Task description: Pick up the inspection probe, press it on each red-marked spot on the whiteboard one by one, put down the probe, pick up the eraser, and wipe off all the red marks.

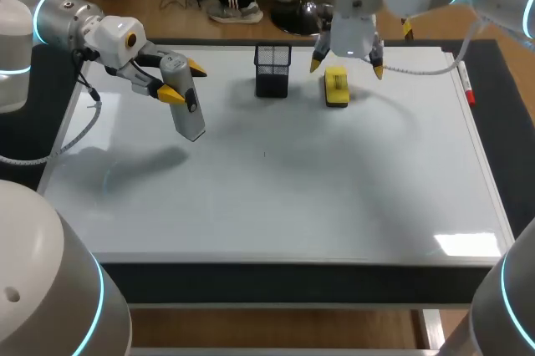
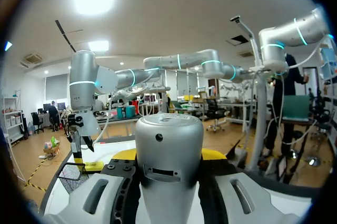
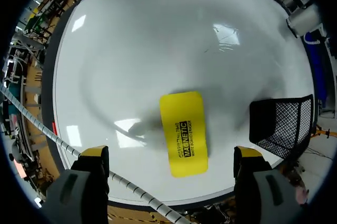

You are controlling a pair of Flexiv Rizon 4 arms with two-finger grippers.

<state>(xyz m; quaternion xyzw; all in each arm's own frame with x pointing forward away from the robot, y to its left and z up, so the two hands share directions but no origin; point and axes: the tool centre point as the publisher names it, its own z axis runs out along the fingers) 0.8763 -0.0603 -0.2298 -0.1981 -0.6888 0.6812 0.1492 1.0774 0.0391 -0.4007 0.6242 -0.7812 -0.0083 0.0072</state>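
Your left gripper (image 2: 169, 155) clasped the silver inspection probe (image 2: 168, 182) between its yellow tips; ahead, your right gripper (image 2: 83, 150) hung over the yellow eraser (image 2: 96, 166), beside the black mesh basket (image 2: 71, 175).

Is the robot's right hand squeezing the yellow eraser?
No, the right gripper is open, its fingers wide apart with gaps beside the eraser lying on the whiteboard.

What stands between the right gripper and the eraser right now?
Nothing visible. The right gripper hangs open above the yellow eraser, which lies bare on the whiteboard. The black mesh basket stands beside the eraser, apart from it.
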